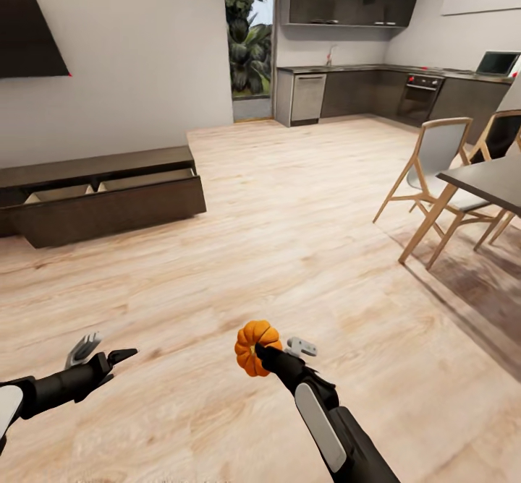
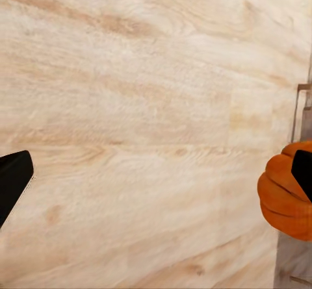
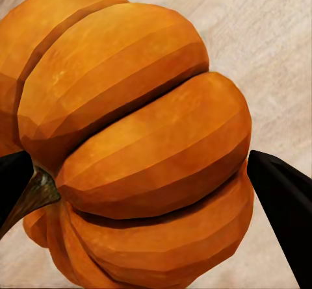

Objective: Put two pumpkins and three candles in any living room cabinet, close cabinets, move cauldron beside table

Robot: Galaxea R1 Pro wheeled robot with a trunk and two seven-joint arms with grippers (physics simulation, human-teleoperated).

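Clearly the right gripper was clenched on a pumpkin, its two dark fingers pressed against opposite sides of the ribbed orange body, as the right wrist view showed, with the stem lying close to one finger. It carried the pumpkin out in front of the arm and above the plank floor, which I took to be a carrying pose, high enough that nothing would drag while the robot moved. Well ahead of that gripper and off to its left stood the cabinet, low and dark against the wall, with its drawer pulled out and the pale inside showing; it looked ready to receive the pumpkin, and I judged the open drawer to be the reason the load was being held steady and not set down. The left gripper hung low beside the right one, some way apart from it, fingers spread and holding nothing, probably kept free for the drawer front. Off to the right of the pumpkin, and farther on, were a table and chairs. By my reckoning the robot had a good stretch of floor to cross before the pumpkin could go in.
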